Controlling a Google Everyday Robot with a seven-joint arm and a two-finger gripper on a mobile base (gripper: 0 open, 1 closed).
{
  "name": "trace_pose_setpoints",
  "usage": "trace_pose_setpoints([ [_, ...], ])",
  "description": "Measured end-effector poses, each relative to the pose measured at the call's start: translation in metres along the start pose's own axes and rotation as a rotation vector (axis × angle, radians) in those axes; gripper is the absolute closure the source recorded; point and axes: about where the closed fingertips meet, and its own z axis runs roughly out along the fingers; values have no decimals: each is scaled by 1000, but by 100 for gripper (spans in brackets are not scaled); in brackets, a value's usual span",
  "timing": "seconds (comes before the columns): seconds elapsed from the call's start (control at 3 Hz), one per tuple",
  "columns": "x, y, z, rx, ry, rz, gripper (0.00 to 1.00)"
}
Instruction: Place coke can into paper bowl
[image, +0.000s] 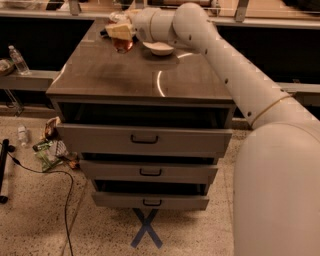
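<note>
At far-left corner of worktop (130, 75): gripper (119, 31) clamped around middle of coke can (123, 46). Just right of can, apart from it: paper bowl (159, 48) on worktop. Beneath worktop: three drawers (144, 140), stacked. Well left, on a ledge (35, 76): bottle (18, 60).

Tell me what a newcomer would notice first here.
The big white arm reaching in from the right, its pincer gripping the coke can over the cabinet top at its far left. Just right of it sits the paper bowl; below, three drawers hang partly open.
</note>
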Motion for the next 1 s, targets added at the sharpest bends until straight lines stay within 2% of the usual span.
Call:
trace_pose_setpoints([
  [0.33, -7, -36, 6, 63, 18, -26, 100],
  [0.67, 11, -70, 6, 118, 63, -13, 100],
  [1.0, 31, -110, -6, 198, 103, -3, 100],
])
